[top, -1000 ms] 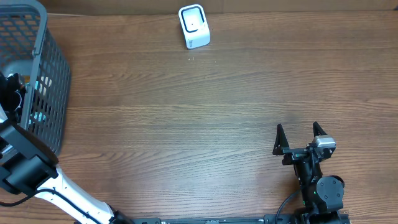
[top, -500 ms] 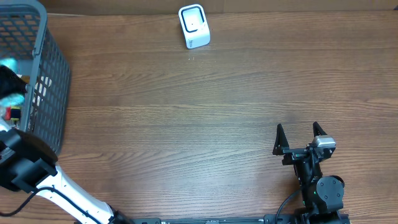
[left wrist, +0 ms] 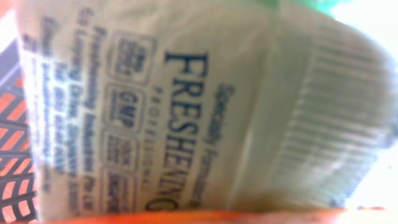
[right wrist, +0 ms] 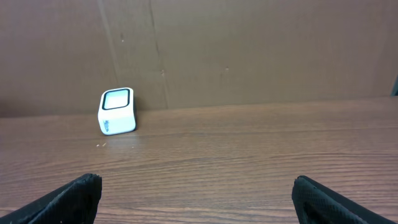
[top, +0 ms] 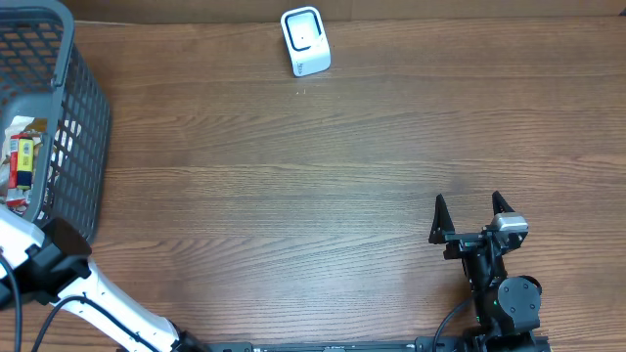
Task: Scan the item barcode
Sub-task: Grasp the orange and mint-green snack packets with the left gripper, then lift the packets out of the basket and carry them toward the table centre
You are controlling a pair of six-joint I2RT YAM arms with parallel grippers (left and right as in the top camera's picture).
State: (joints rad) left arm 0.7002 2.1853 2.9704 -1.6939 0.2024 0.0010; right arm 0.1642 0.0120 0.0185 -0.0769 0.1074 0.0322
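Observation:
A white packet (left wrist: 199, 112) with dark blue print fills the left wrist view, pressed close to the camera. Barcode-like stripes (left wrist: 336, 124) show on its right part. It hides my left gripper's fingers, and the jaws appear closed on it. In the overhead view only the left arm (top: 59, 279) shows at the left edge; the gripper itself is out of frame. The white scanner (top: 305, 41) stands at the table's far edge, also seen as the scanner (right wrist: 117, 111) ahead of my right gripper. My right gripper (top: 471, 217) rests open and empty at the front right.
A grey mesh basket (top: 68, 117) stands at the far left with a yellow and red item (top: 23, 161) inside. Brown cardboard backs the table's far edge. An orange strip (left wrist: 186, 218) runs along the bottom of the left wrist view.
My left gripper rose from the basket and left the overhead view past the left edge. The basket's contents now show uncovered. The right arm has not moved.

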